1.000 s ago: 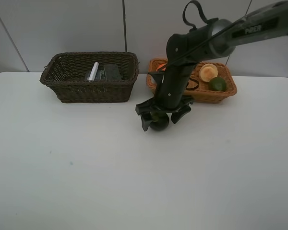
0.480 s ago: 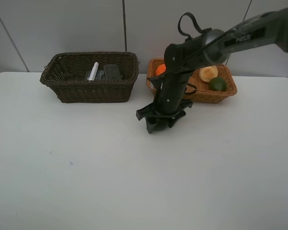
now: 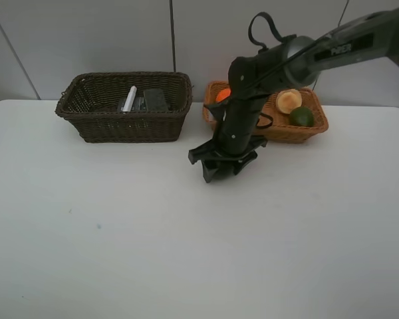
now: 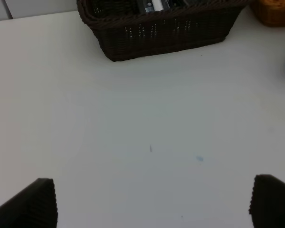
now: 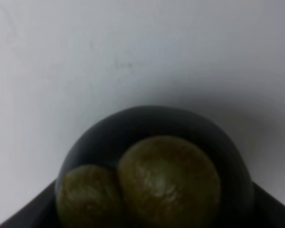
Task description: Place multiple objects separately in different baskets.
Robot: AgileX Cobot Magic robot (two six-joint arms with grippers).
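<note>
The mangosteen point(image 5: 152, 185) sits on the table point(image 3: 120, 239) just near of the tan basket point(image 3: 306, 133), pinched in the right gripper point(image 3: 223, 167). Lift straight up before swinging far-right over the rim; the left gripper point(image 4: 147, 204) hangs spread

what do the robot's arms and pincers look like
The right arm is dark grey-black with white lettering on its upper link and a black cable looped above the elbow. Its right pincer is black with angular fingers. The left pincer shows only two dark ribbed fingertips.
</note>
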